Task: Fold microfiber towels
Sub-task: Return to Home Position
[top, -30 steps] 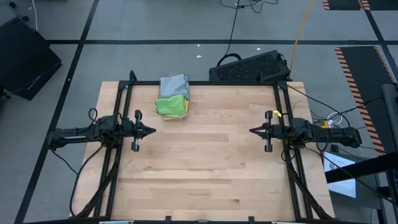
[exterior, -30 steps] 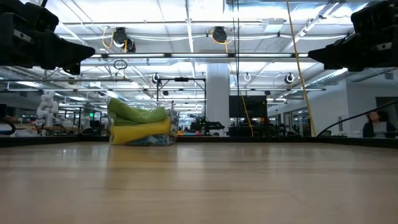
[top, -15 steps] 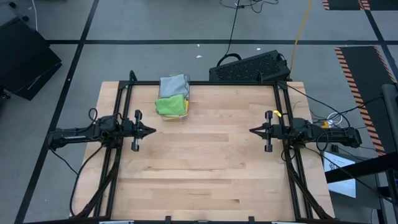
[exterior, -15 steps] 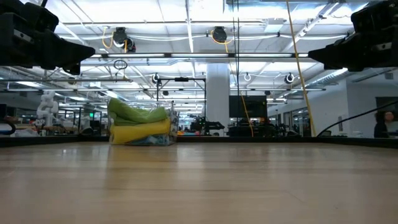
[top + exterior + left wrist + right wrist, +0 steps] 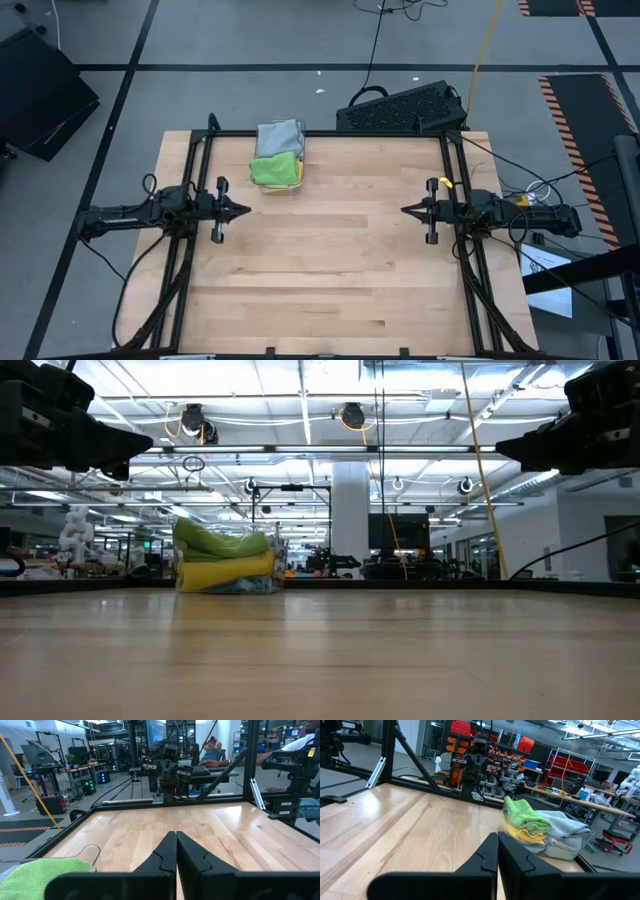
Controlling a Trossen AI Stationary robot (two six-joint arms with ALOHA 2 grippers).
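A pile of microfiber towels sits in a clear plastic bin at the table's far left: bright green on top over yellow, with grey behind. The pile also shows in the low view and the right wrist view; its green edge shows in the left wrist view. My left gripper hovers shut at the table's left side, near the pile, and touches nothing. My right gripper hovers shut at the right side, empty.
The clear plastic bin holds the towels at the far left. A black keyboard-like box lies beyond the far edge. Black frame rails run along the left and right sides. The middle of the wooden table is bare.
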